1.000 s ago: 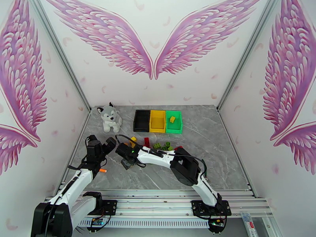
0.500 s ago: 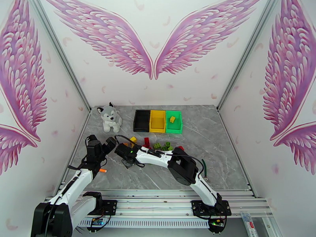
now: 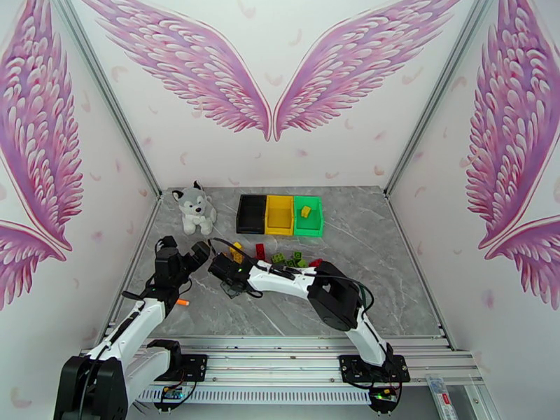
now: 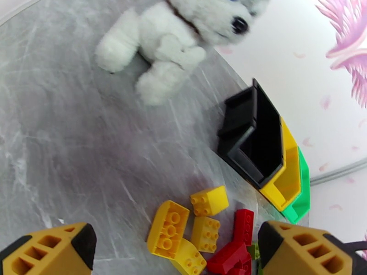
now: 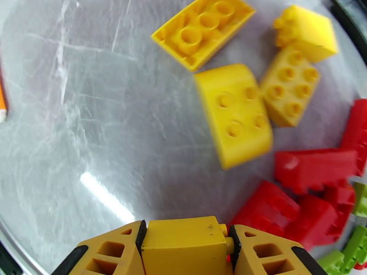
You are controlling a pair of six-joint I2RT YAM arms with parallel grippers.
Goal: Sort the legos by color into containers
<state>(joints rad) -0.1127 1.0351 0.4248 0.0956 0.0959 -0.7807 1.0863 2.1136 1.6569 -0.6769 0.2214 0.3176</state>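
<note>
In the right wrist view my right gripper (image 5: 186, 248) is shut on a small yellow lego (image 5: 183, 239), just above the tabletop. Past it lie loose yellow legos (image 5: 234, 113), red legos (image 5: 316, 163) and green ones (image 5: 358, 244). From above, the right gripper (image 3: 224, 266) is at the left end of the lego pile (image 3: 280, 259). My left gripper (image 3: 190, 257) hangs open just left of it. Its wrist view looks down on yellow bricks (image 4: 169, 223) and red bricks (image 4: 243, 225). The black (image 3: 250, 213), yellow (image 3: 279, 213) and green (image 3: 316, 222) containers stand side by side behind the pile. A yellow brick (image 3: 305, 212) lies in the green one.
A plush husky (image 3: 194, 208) sits at the back left, left of the bins. A small orange piece (image 3: 183, 302) lies on the table by the left arm. Bare grey tabletop stretches to the right and front of the pile.
My right gripper has closed on the yellow lego and shifted slightly up and to the right. The left arm has barely moved and stays open.
</note>
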